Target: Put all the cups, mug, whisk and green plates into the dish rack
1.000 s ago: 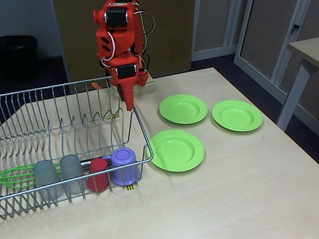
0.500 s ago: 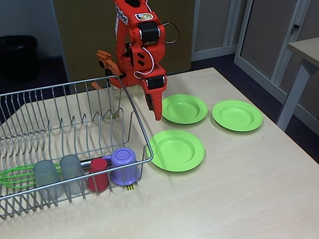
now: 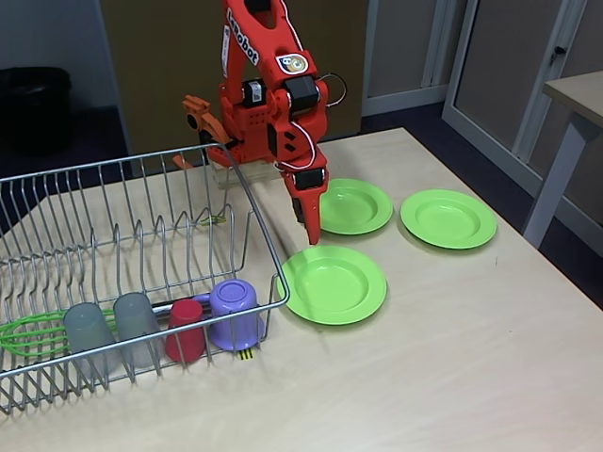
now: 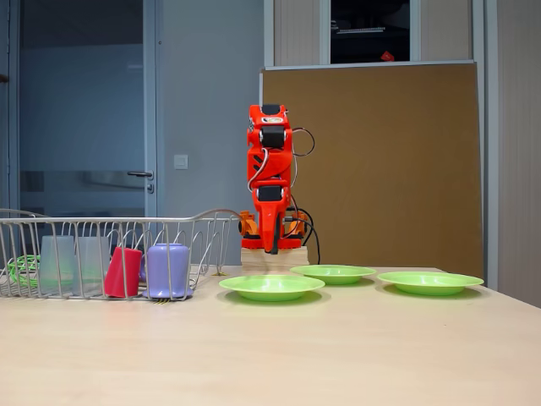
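Gripper [image 3: 312,231] pointed down, fingers part open and empty as we saw it, just above the nearest green plate's [image 3: 334,283] far rim; two other plates [image 3: 354,205] [image 3: 448,217] lay beyond on the surface [image 3: 452,358]

The bench [image 3: 452,377] is a pale, light-wood-grain surface, seen from above in one fixed view and from its front edge at low height in the other [image 4: 338,355]. Behind it stands a brown board [image 4: 397,161], upright and flat. To the left of the board in the low view is a glass-panelled door [image 4: 84,127] with a lever handle [image 4: 139,174], and a white wall switch [image 4: 181,161] sits on the grey wall just beside it. In the high view a black bin [image 3: 33,104] stands on the dark floor at far left, and the corner of a second grey table [image 3: 575,94] with a pale leg shows at right.
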`<state>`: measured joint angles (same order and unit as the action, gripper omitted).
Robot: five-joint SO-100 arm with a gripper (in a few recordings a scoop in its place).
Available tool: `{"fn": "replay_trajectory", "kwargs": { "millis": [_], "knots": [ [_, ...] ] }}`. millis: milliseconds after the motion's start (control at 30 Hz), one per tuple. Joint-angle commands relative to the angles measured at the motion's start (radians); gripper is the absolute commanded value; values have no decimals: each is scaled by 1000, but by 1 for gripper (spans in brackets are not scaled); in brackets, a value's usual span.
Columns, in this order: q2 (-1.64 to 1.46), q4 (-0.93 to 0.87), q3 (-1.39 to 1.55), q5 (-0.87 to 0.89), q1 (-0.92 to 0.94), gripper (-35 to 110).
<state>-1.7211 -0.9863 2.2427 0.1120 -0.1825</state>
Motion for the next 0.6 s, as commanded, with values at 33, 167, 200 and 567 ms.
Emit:
{"fn": "replay_trajectory", "kwargs": {
  "millis": [33,167,200,567],
  "knots": [
    [28,81,28,32,-25,32],
    [101,152,18,29,-21,32],
    [120,164,12,28,-21,32],
    [242,259,-9,40,-11,32]
  ]
}}
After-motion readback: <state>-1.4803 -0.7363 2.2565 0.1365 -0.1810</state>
